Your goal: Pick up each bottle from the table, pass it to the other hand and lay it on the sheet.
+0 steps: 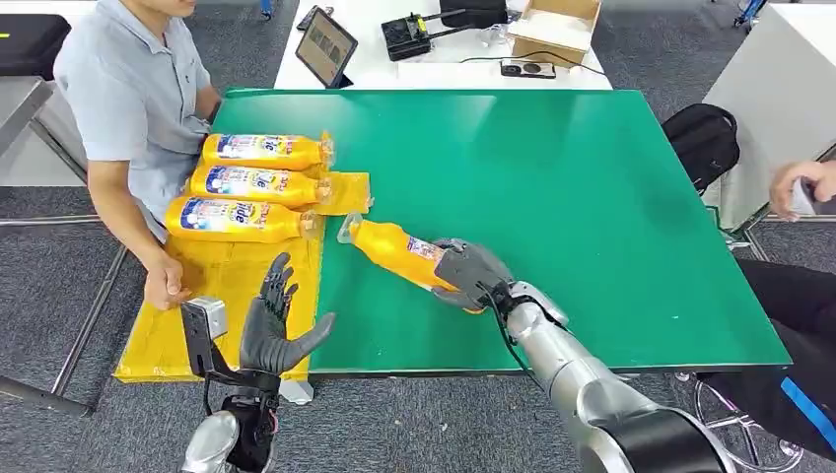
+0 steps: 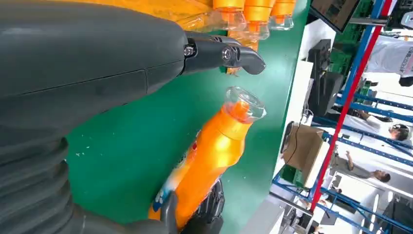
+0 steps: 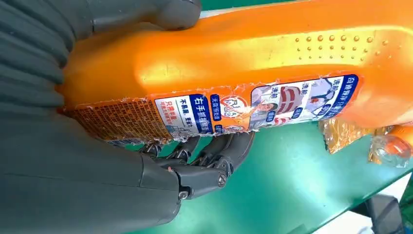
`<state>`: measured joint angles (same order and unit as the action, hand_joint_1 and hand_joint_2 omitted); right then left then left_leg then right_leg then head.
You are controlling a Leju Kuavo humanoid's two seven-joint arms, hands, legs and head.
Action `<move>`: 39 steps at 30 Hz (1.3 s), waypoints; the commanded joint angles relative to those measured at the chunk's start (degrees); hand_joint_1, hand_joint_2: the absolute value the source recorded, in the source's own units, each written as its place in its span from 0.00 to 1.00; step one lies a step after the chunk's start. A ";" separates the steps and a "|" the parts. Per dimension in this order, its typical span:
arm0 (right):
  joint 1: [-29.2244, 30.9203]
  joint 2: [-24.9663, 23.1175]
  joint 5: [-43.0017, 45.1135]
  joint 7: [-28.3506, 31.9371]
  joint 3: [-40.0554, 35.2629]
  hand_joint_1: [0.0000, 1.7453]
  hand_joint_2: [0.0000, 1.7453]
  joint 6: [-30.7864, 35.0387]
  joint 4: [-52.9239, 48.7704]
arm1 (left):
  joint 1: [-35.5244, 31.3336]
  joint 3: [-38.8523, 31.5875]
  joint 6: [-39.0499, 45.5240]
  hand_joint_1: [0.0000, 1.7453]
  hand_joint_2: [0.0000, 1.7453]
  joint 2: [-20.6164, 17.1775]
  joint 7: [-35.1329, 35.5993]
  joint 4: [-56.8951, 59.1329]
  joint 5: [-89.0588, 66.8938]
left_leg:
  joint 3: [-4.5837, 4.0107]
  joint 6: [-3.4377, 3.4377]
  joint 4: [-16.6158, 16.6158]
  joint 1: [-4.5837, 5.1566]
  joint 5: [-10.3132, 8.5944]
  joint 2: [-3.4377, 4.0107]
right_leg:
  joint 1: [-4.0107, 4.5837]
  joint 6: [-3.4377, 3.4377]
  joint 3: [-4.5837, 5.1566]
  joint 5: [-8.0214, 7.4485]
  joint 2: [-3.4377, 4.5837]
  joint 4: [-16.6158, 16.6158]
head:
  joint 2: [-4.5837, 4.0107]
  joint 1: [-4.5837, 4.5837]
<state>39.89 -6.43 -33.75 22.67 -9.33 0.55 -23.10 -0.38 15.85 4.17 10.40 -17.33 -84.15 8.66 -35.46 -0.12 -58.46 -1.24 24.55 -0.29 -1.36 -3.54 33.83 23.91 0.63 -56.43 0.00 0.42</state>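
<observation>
The left hand (image 1: pixel 279 330) is up in front of the bench (image 1: pixel 552 197), at the near edge of the yellow sheet (image 1: pixel 222 286). Its fingers are spread wide and it holds nothing. The right hand (image 1: pixel 471 273) is a bit farther in, over the green top. It is wrapped around the fat end of an orange bottle (image 1: pixel 394 248). The bottle's clear cap points toward the sheet. Three more orange bottles (image 1: pixel 258 184) lie side by side on the far part of the sheet. A person (image 1: pixel 133 108) in a grey shirt sits beside the sheet, with one hand resting on it.
</observation>
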 commanded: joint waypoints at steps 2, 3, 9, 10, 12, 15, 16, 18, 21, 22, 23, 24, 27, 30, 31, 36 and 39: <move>0.30 -0.40 0.18 -0.19 1.81 1.00 1.00 -0.24 0.90 | -2.08 0.51 0.16 0.00 1.00 -1.46 0.09 3.17 0.29 | 0.21 0.07 0.08 0.00 0.03 -0.01 | 0.04 0.19 -0.22 0.04 -0.09 0.07 | 0.00 0.00; 0.30 -0.40 0.18 -0.19 1.81 1.00 1.00 -0.24 0.90 | -2.08 0.51 0.16 0.00 1.00 -1.46 0.09 3.17 0.29 | 0.13 0.05 0.05 -0.01 0.02 -0.02 | 0.04 0.13 -0.14 0.03 -0.08 0.05 | 0.00 0.02; -1.57 -1.32 4.99 3.86 3.72 1.00 1.00 1.36 -2.75 | -0.86 0.64 0.16 0.00 1.00 -1.66 -0.51 1.87 0.81 | 0.22 0.05 0.09 -0.01 0.05 0.02 | 0.05 0.18 -0.22 0.05 -0.06 0.08 | 0.00 0.00; -1.93 -1.23 5.25 4.43 3.07 1.00 1.00 2.03 -3.68 | -0.80 0.77 0.12 0.00 1.00 -1.75 -0.55 1.76 0.86 | 0.13 0.04 0.06 0.00 0.03 0.02 | 0.03 0.13 -0.13 0.03 -0.04 0.05 | 0.00 0.02; -2.62 -1.29 6.57 5.03 2.76 1.00 1.00 2.28 -5.11 | -0.80 0.70 0.17 0.00 1.00 -1.68 -0.58 1.97 1.05 | 0.17 0.06 0.04 0.01 0.07 0.06 | 0.03 0.18 -0.15 0.06 -0.02 0.01 | 0.00 0.02; -4.55 -1.48 8.66 7.58 2.38 1.00 1.00 3.60 -8.16 | -0.48 0.57 0.36 0.00 1.00 -1.45 -0.79 2.39 1.61 | 0.17 0.07 0.07 0.01 0.07 0.02 | 0.03 0.18 -0.17 0.07 -0.06 0.04 | 0.00 0.02; -5.33 -1.61 9.69 8.87 2.40 1.00 1.00 3.97 -9.75 | -0.29 0.67 0.31 0.00 1.00 -1.54 -0.87 2.45 1.68 | 0.11 0.06 0.07 0.02 0.04 0.02 | 0.01 0.13 -0.12 0.05 -0.05 0.04 | 0.00 0.00; -6.89 -1.80 12.06 10.53 1.58 1.00 1.00 3.12 -13.47 | 0.08 1.21 -2.53 0.00 1.00 -2.10 -1.13 2.60 3.73 | 0.11 0.06 0.07 0.01 0.06 0.04 | 0.02 0.14 -0.11 0.05 -0.03 0.05 | 0.00 0.00; -11.27 -3.43 15.53 10.81 -4.37 1.00 1.00 0.11 -26.11 | 0.35 3.15 -8.06 0.00 1.00 -2.44 2.22 6.44 7.41 | 0.12 0.05 0.08 0.02 0.07 0.06 | 0.01 0.16 -0.12 0.06 -0.01 0.03 | 0.00 0.02; -11.43 -3.59 15.79 10.55 -4.72 1.00 1.00 0.21 -26.66 | 0.26 3.31 -8.03 0.00 1.00 -2.34 2.17 6.78 7.48 | 0.01 0.04 0.08 0.04 0.04 0.05 | -0.01 0.12 -0.01 0.03 0.01 0.02 | 0.00 0.02; -11.36 -3.78 15.81 10.54 -4.81 1.00 1.00 0.20 -26.74 | 0.24 3.37 -8.04 0.00 1.00 -2.25 2.17 6.78 7.48 | 0.15 0.05 0.09 0.02 0.10 0.14 | 0.02 0.21 -0.12 0.07 0.06 0.03 | 0.00 0.00; -11.37 -3.61 15.89 10.45 -5.27 1.00 1.00 0.20 -26.87 | 0.06 3.42 -7.99 0.00 1.00 -2.04 2.17 6.94 7.51 | 0.05 0.04 0.07 0.02 0.07 0.09 | 0.01 0.16 -0.03 0.05 0.03 0.02 | 0.00 0.02; -10.73 -2.84 17.45 10.51 -6.77 1.00 1.00 1.15 -26.11 | -0.34 3.11 -7.66 0.00 1.00 -1.83 2.29 7.24 7.74 | -0.02 0.03 0.05 0.01 0.03 -0.02 | 0.03 0.13 0.03 0.05 -0.09 0.02 | 0.00 0.00; -10.86 -2.59 18.28 10.74 -8.36 1.00 1.00 1.04 -26.11 | -0.17 3.60 -8.23 0.00 1.00 -2.13 0.24 6.01 6.28 | -0.05 0.04 0.04 0.02 0.03 0.03 | 0.00 0.09 0.06 0.03 -0.03 0.02 | 0.00 0.00; -11.02 -2.63 18.14 10.90 -8.62 1.00 1.00 1.13 -26.17 | -0.09 3.72 -8.57 0.00 1.00 -2.12 -0.08 5.72 6.31 | 0.01 0.06 0.03 0.00 0.05 0.05 | 0.03 0.15 0.00 0.04 -0.03 0.03 | 0.00 0.00; -11.93 -2.60 18.06 11.69 -10.01 1.00 1.00 2.02 -26.33 | -0.64 4.12 -9.72 0.00 1.00 -1.41 -0.82 3.99 6.91 | 0.01 0.05 0.04 0.01 0.06 -0.01 | 0.03 0.15 -0.03 0.07 -0.08 0.03 | 0.00 0.02; -11.79 -2.48 18.11 11.65 -10.15 1.00 1.00 1.98 -26.06 | -1.03 4.23 -9.56 0.00 1.00 -1.40 -0.79 3.78 6.86 | -0.01 0.04 0.03 0.01 0.05 -0.02 | 0.02 0.14 -0.01 0.07 -0.09 0.01 | 0.00 0.00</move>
<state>27.32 -9.94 -15.82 34.21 -16.42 2.19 -49.29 0.81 18.73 -5.40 9.84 -18.05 -81.26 15.54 -35.61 -0.13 -58.45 -1.24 24.56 -0.29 -1.36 -3.54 33.97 23.92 0.62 -56.44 0.00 0.42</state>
